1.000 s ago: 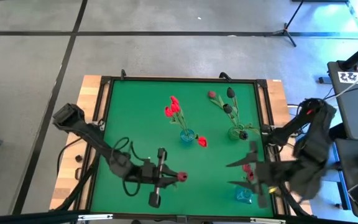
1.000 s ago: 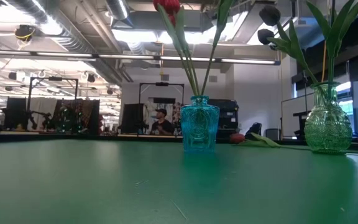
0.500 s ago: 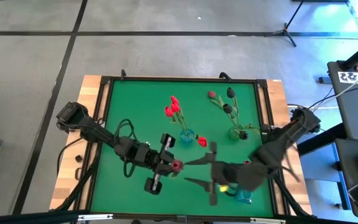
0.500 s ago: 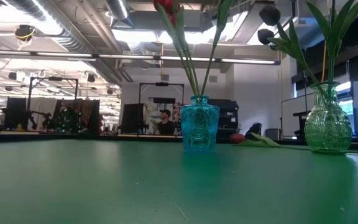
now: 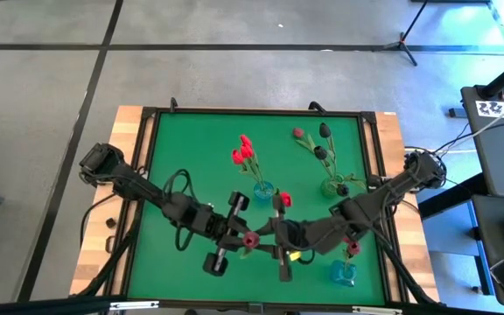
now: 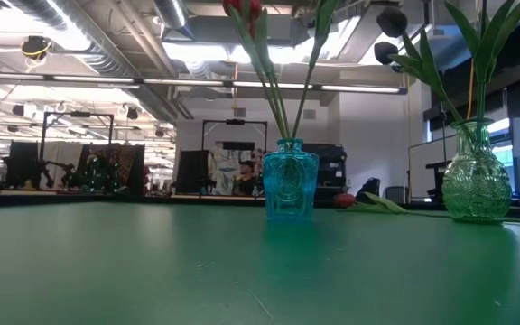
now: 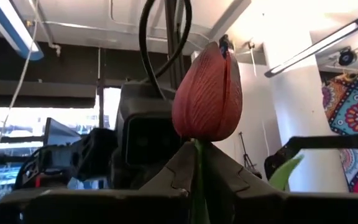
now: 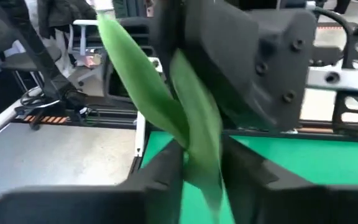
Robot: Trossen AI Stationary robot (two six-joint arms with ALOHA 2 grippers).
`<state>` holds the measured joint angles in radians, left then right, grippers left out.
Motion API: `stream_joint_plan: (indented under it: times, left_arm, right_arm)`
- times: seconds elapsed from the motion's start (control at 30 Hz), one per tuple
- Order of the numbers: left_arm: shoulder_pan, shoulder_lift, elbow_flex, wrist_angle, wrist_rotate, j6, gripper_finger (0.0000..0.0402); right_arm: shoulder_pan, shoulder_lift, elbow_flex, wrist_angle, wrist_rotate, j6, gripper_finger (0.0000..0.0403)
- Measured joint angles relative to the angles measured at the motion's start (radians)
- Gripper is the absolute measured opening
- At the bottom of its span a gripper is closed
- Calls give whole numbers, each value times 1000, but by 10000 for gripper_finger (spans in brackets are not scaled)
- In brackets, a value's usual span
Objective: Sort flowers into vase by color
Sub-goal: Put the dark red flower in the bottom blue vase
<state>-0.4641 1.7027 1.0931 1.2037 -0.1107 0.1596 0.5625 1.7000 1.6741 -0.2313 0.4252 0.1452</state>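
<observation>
Above the table's near middle, my left gripper (image 5: 241,238) and my right gripper (image 5: 269,238) meet tip to tip at one flower. Its red head (image 7: 207,93) stands just beyond my left gripper (image 7: 197,155), which is shut on it. Its green leaves (image 8: 191,124) pass between the fingers of my right gripper (image 8: 201,162), which is closing on them. A blue vase (image 5: 262,191) holds red flowers (image 5: 243,153). A green vase (image 5: 332,185) holds dark flowers (image 5: 322,140). Another red flower (image 5: 284,199) lies on the green mat. My left gripper pinches the thin stem right under the head (image 7: 197,171) between its two fingers. It comes from the table's left and slants upward. The flower is lifted clear of the table. My right gripper has two green leaves (image 8: 199,155) between its two fingers, coming about level from the table's right. The stem itself is hidden behind the leaves.
A second blue vase (image 5: 344,273) with a pinkish flower (image 5: 351,249) stands near the front right, under my right arm. In the low view the blue vase (image 6: 289,190) and the green vase (image 6: 477,185) stand on the mat. A black rim (image 5: 129,175) frames the table.
My right gripper has swept from the front right toward the table's left and a little down, up to the flower in my left gripper, and its half-open fingers are closing on the leaves. My left gripper has risen a little and tipped its fingers upward with the flower.
</observation>
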Motion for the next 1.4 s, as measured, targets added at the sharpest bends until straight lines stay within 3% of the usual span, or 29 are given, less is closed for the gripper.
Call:
stream_joint_plan:
  times: [0.13, 0.33, 0.57, 0.77, 0.97, 1.33, 1.4]
  left_arm:
    - [-3, 0, 1, -39, -16, -20, 29]
    - [-67, -35, 2, -266, -65, -13, 58]
    - [-229, -50, 1, -560, -99, -4, 89]
    - [-377, -50, 0, -710, -330, -113, 87]
    - [-457, -50, 0, -662, -541, -17, 69]
    - [-422, -50, 0, -640, -567, -40, 42]
    - [-417, -50, 0, -644, -567, -46, 38]
  right_arm:
    - [8, 0, 0, 10, -51, 0, 14]
    - [76, -23, -2, -2, -71, 86, 9]
    - [266, -83, 4, -20, -107, 267, 12]
    - [479, -137, 2, -201, 176, 521, 12]
    - [634, -198, 1, -527, 340, 624, 5]
    - [784, -335, 2, -850, 602, 687, 7]
    - [788, -337, 2, -892, 609, 722, 9]
